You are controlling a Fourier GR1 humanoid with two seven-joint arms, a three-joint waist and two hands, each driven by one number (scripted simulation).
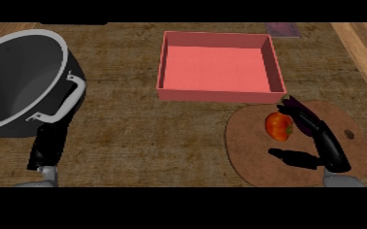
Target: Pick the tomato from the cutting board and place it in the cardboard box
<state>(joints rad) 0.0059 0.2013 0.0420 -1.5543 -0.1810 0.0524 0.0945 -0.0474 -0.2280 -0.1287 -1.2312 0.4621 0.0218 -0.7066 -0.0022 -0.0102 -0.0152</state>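
Note:
A red-orange tomato (279, 126) lies on the round brown cutting board (258, 165) at the lower right. My right hand (326, 143) hovers over the board just right of the tomato, fingers stretched toward the tomato's far side and thumb spread out below it, not closed around it. The pink cardboard box (219, 94) sits open and empty just beyond the board, at the middle of the counter. My left hand (45, 148) shows at the lower left, fingers pointing up, beside the pot.
A large grey pot (28, 77) with a white handle (68, 99) stands at the left edge. A small purple object (283, 29) lies at the counter's far side. A light wooden strip (353, 41) runs along the right.

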